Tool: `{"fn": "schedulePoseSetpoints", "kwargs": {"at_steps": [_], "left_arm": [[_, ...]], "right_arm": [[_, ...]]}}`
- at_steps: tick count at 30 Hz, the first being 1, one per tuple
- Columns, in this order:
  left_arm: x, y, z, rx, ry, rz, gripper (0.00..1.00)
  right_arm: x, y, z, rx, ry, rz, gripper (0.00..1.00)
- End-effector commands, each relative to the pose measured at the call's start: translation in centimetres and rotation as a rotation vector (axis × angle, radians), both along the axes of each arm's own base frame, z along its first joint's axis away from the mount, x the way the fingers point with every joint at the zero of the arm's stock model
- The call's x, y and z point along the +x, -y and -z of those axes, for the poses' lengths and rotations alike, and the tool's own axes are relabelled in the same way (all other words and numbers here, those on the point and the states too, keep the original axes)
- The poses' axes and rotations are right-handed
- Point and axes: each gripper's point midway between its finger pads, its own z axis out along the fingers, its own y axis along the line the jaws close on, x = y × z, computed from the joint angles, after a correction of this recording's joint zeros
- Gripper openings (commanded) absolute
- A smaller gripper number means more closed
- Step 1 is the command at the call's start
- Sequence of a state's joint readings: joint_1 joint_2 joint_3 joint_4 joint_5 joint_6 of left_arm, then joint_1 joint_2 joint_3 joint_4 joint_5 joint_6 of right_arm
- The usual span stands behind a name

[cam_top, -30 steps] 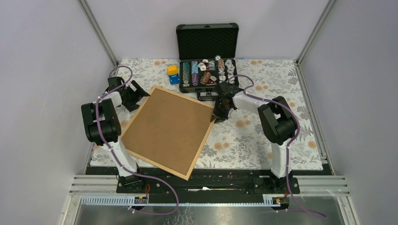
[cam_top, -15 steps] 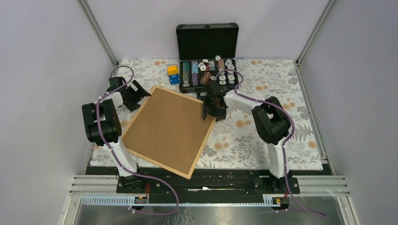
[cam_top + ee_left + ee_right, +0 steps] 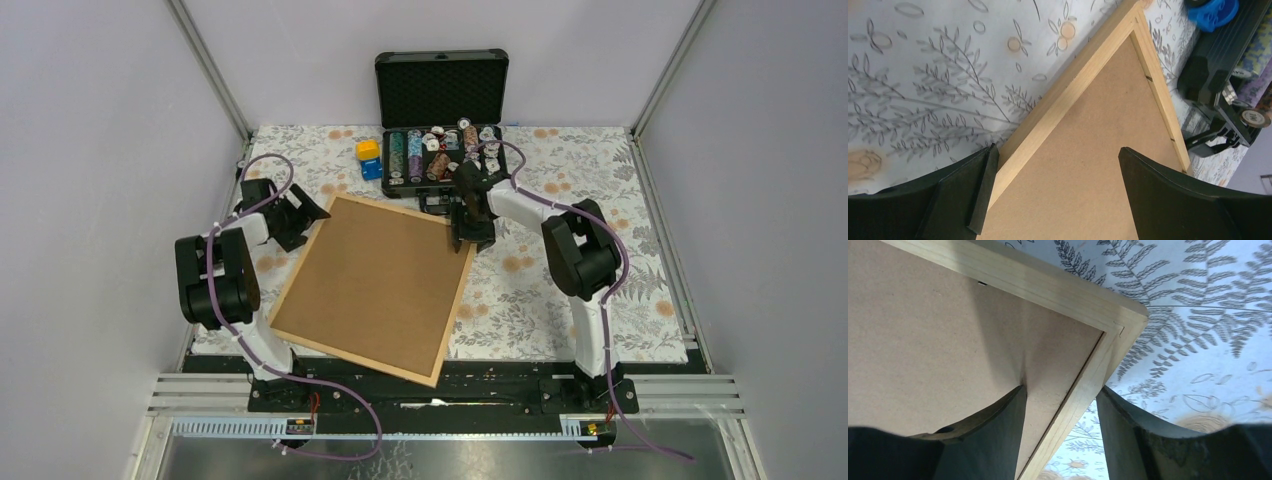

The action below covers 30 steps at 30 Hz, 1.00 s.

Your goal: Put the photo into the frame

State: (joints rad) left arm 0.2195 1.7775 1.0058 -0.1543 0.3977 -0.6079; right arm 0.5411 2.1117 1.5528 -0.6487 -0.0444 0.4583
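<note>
Frame back-up, a gripper astride each far corner.
Right gripper (image 3: 1062, 390) part-open: frame (image 3: 1058, 292) rail between its fingers, one on the brown backing (image 3: 375, 275), the other just outside. Left gripper (image 3: 1058, 150) wide, rail inside its left finger.

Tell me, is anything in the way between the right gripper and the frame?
Nothing visible. The right gripper straddles the frame at its right corner, with one finger over the brown board and one outside the wood.
</note>
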Motion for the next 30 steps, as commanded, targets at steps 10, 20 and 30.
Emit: {"fn": "schedulePoseSetpoints", "kwargs": {"at_steps": [10,20,30], "left_arm": [[-8.3,11.2,3.4,-0.319,-0.259,0.146,0.99],[-9.7,12.6,1.6,-0.329,-0.203,0.210,0.99],[-8.4,8.9,-1.7,-0.028,-0.101,0.237,0.99]], "right_arm": [[2.1,6.6,4.9,-0.530,0.078,-0.168,0.61],[1.6,4.9,5.1,-0.389,0.051,-0.207,0.71],[3.2,4.4,0.3,-0.096,0.035,-0.110,0.83]]}}
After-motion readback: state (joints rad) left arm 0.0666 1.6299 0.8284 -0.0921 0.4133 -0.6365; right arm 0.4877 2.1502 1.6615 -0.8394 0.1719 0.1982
